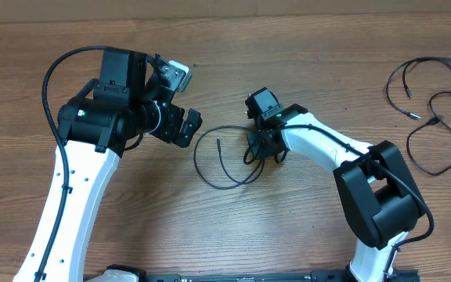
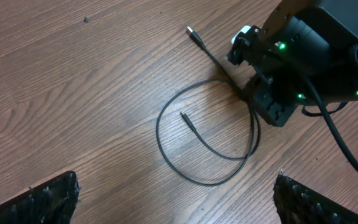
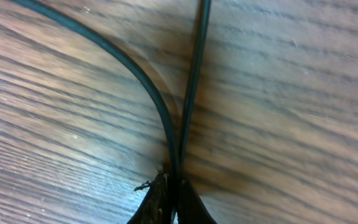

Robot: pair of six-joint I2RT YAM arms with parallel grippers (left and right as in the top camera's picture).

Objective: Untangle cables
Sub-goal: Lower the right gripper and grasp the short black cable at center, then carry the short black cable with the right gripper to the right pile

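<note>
Right claw (image 1: pixel 255 150) is pinched fully shut on the looped cable (image 1: pixel 210 168) near the middle of the table (image 1: pixel 304 47). In the right wrist view its fingertips (image 3: pixel 157 202) are pressed together, with two strands of that cable (image 3: pixel 191 81) running into the pinch and lying flat on the wood. The cable makes one open loop to the left of the right claw. One plug end (image 2: pixel 184 115) lies inside the loop. The other plug end (image 2: pixel 191 31) points away past the claw. Left claw (image 1: pixel 182 100) is spread wide and holds nothing. It sits just left of the loop and doesn't touch it. From the left wrist only its two dark fingertips (image 2: pixel 48 199) show at the bottom corners, with the loop (image 2: pixel 166 149) and the right claw (image 2: pixel 257 93) in between and beyond. More loose cables (image 1: pixel 437 110) lie in long strands at the far right edge of the table, well apart from both claws, and a few of their small plug ends can be made out.
</note>
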